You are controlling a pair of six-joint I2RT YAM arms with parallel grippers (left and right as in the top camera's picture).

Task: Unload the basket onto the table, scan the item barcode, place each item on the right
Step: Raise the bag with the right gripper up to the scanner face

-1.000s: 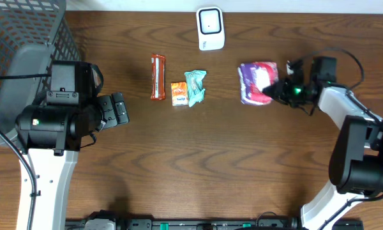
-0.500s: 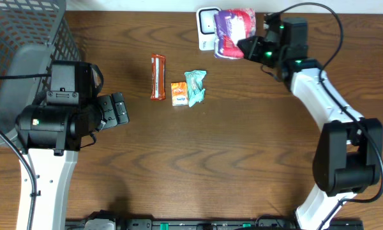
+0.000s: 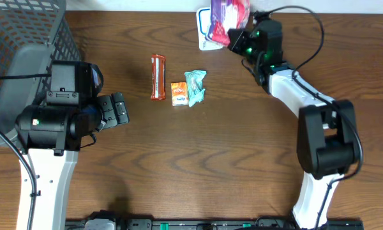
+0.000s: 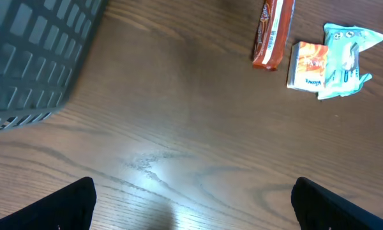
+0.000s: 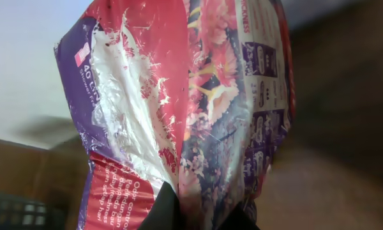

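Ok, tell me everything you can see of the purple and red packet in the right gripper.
The packet is a soft, crinkly plastic bag, purple and red with a flower pattern, white scuffed patches and small print. It is held up at the far edge of the table, overlapping the white scanner as seen from above. The right gripper is shut on one end; nothing else visibly touches it. No barcode is clearly visible.

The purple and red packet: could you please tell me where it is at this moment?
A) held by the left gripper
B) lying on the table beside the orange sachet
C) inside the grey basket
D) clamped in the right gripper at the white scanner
D: the right gripper is shut on the purple and red packet, which overlaps the white scanner from overhead.
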